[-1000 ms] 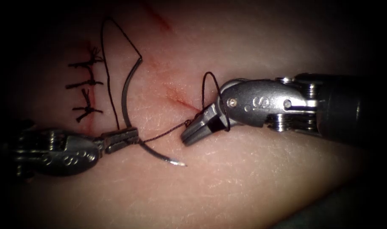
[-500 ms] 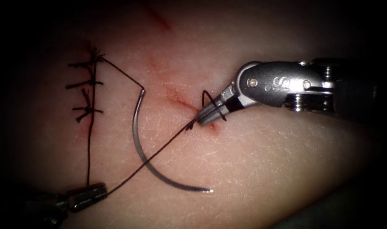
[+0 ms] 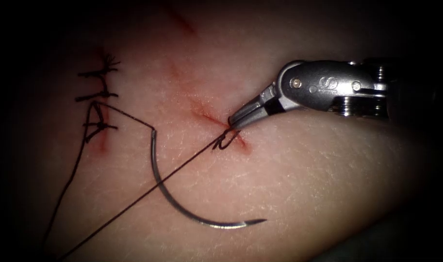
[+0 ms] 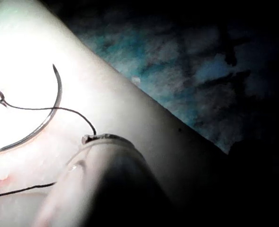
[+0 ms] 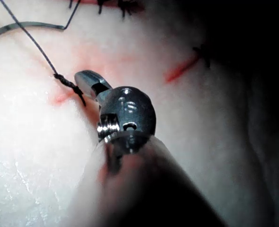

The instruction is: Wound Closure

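3 finished stitches [image 3: 96, 97] at far left, knotted across their line. Right of them, a fresh knot [image 3: 223, 141] on the short red cut [image 3: 206, 116] in the tissue [image 3: 303, 194].

Right tool [image 3: 233, 121]: jaws pressed together at the knot, apparently clamped on the short end of the thread [image 3: 182, 162]. From the knot, 1 taut strand running near and left, off toward the left tool [image 4: 94, 138]; thread meets that tool's tip in the left wrist view, but cannot tell there how it grips.

Needle [image 3: 182, 211]: held by nothing, lying flat on the tissue left of the cut and nearer, not in the tissue, point aimed right, tail end trailing a second, slacker strand past the stitches.

Judged from the straight strand and the small tight knot: tightening a throw. Next calls for even, opposed pull along the strand, seating the knot flat without tearing the cut's edge or dragging the loose needle.
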Available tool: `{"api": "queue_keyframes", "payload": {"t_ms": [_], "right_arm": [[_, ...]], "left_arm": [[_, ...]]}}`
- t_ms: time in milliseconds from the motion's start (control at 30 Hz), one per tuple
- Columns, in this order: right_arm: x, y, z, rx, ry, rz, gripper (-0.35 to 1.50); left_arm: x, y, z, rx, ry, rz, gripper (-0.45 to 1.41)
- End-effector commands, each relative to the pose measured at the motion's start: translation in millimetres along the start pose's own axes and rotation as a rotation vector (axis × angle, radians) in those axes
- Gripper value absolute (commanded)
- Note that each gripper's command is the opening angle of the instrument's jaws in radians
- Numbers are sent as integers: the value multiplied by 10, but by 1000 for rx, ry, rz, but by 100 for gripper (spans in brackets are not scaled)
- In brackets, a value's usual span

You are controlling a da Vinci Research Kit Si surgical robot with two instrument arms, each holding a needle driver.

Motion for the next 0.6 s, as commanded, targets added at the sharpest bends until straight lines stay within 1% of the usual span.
{"api": "queue_keyframes", "payload": {"t_ms": [33,233,367,533,600], "right_arm": [[-2,8,4,-10,-7,8,-35],[-11,17,-4,-69,-35,47,-35],[-14,18,-3,-80,-37,57,-35],[-16,19,-3,-96,-42,67,-35],[-18,21,-4,-111,-53,74,-35]], "left_arm": [[4,3,6,-4,-4,6,-45],[12,20,-6,-19,-31,23,-45],[15,28,-16,-30,-38,29,-45],[15,39,-38,-67,-52,47,-45],[16,45,-46,-78,-43,49,-45]]}}
